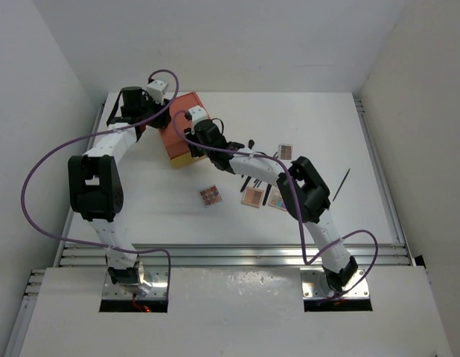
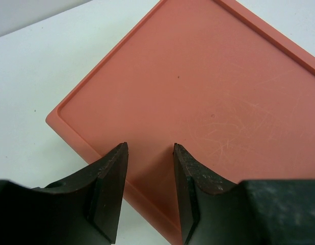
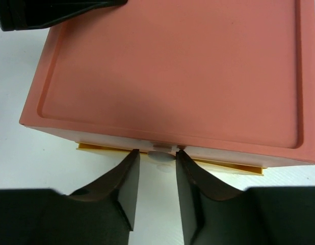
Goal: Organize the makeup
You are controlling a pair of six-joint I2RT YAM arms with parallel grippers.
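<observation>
The orange drawer box [image 1: 184,119] stands at the back left, with a yellow drawer [image 3: 106,149] and a white knob [image 3: 160,156] on its front. My right gripper [image 3: 156,155] is open, its jaws on either side of the knob at the drawer front; it also shows in the top view [image 1: 194,149]. My left gripper [image 2: 150,148] is open and empty over a corner of the box top [image 2: 198,92]. Small palettes lie on the table: one [image 1: 211,195], two side by side [image 1: 253,195] [image 1: 278,199], and one further back [image 1: 286,150]. Thin black brushes [image 1: 257,178] lie partly under my right arm.
One more black brush [image 1: 342,184] lies alone at the right. The left gripper's finger [image 3: 45,13] shows at the box's far corner. White walls enclose the table on three sides. The right arm [image 1: 304,186] stretches across the palettes.
</observation>
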